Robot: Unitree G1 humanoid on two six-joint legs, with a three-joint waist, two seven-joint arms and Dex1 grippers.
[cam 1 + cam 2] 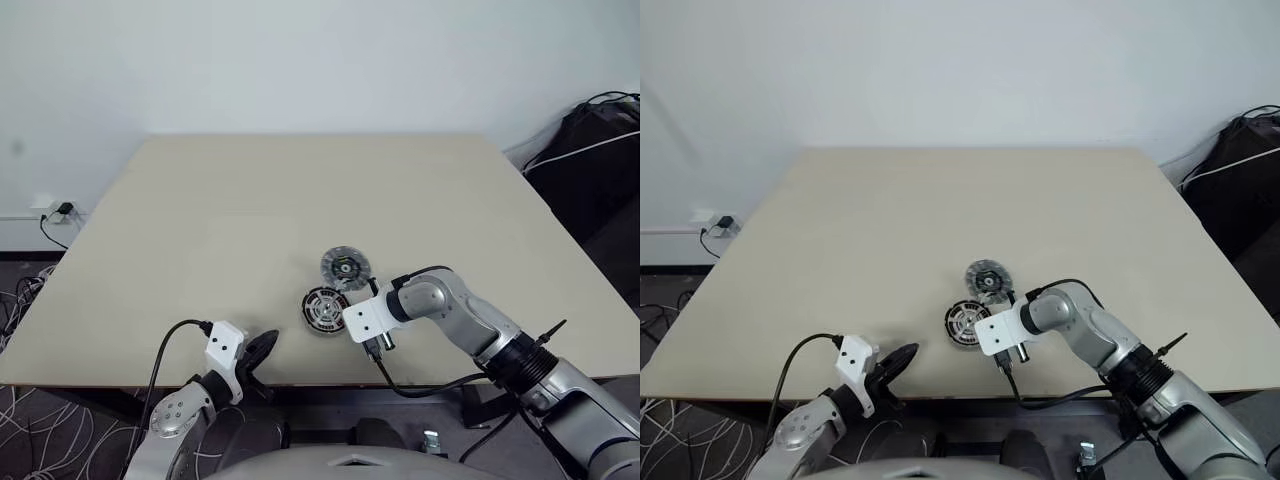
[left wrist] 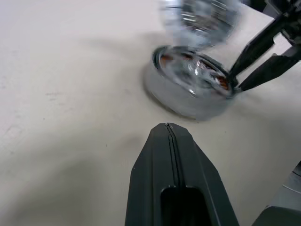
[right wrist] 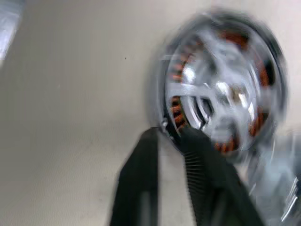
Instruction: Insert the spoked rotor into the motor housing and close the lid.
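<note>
The motor housing (image 1: 324, 308) lies flat on the table (image 1: 200, 230) near its near edge, a little right of the middle, with the spoked rotor (image 2: 195, 70) seated in it, silver spokes over the copper windings, while the lid (image 1: 346, 266) rests just behind it, green board up, touching or almost touching. The right gripper (image 3: 170, 134) reaches down at the housing's right rim, its two black fingers nearly together, pinching the rim wall. The left gripper (image 2: 168, 129) hovers at the table's near edge, well left of the housing, fingers pressed together and empty
</note>
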